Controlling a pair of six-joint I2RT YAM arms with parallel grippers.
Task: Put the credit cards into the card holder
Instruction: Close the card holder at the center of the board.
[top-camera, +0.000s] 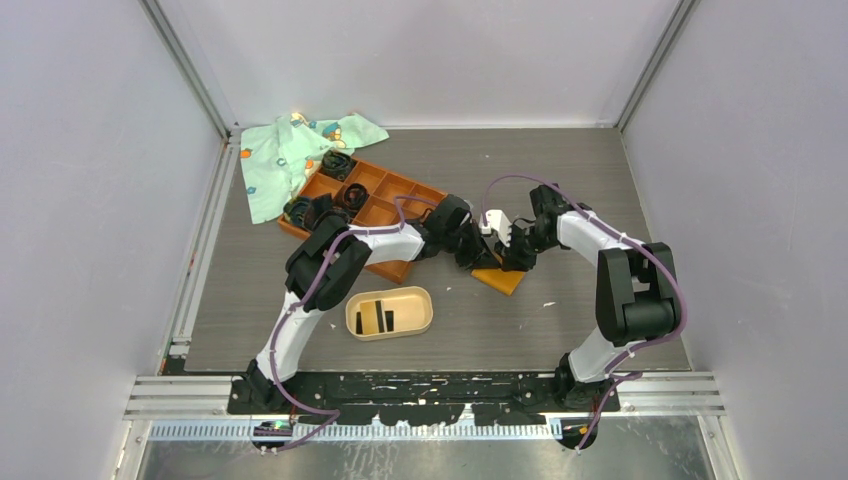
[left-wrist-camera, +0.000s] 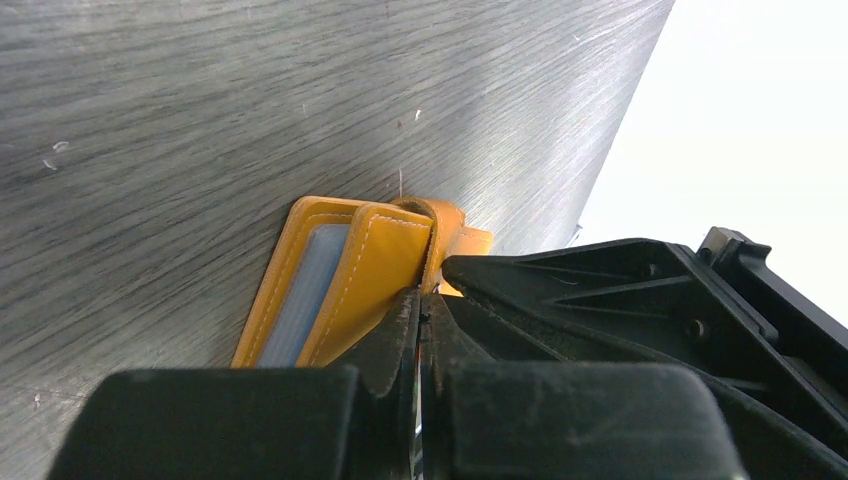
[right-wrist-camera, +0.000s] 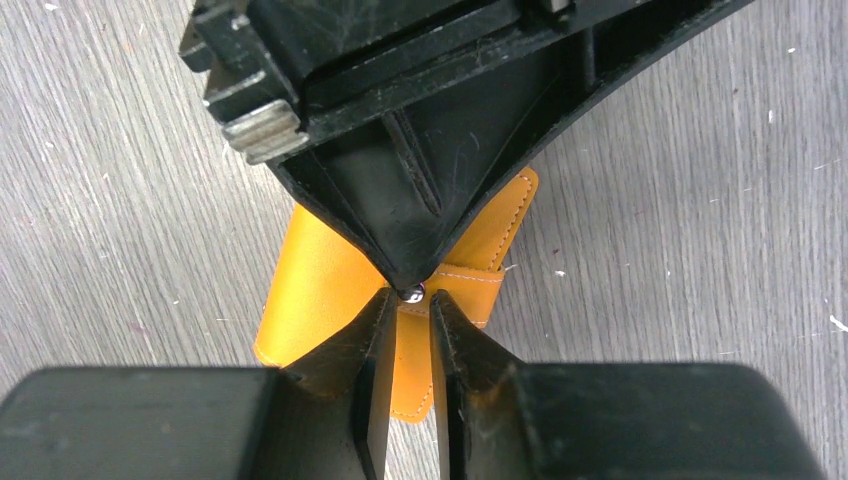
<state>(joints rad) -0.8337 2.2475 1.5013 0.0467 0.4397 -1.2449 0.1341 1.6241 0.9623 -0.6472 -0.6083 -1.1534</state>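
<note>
Two dark credit cards (top-camera: 386, 319) stand on edge inside the beige oval tray near the table's front. Right of it lies an orange snap-button wallet (top-camera: 501, 281), and both grippers meet over it. My left gripper (left-wrist-camera: 421, 295) is shut, and its tips touch the edge of the wallet's flap (left-wrist-camera: 385, 255); the blue-grey inside (left-wrist-camera: 305, 285) shows. My right gripper (right-wrist-camera: 410, 300) stands narrowly apart, over the wallet's orange strap (right-wrist-camera: 412, 370), with the snap button at its tips. The left gripper's tip (right-wrist-camera: 408, 272) comes down onto that button.
A large orange grid tray (top-camera: 386, 211) with black coiled bands stands behind the left arm. A pale green patterned cloth (top-camera: 285, 155) lies at the back left. Metal rails run along the left edge and the near edge of the table.
</note>
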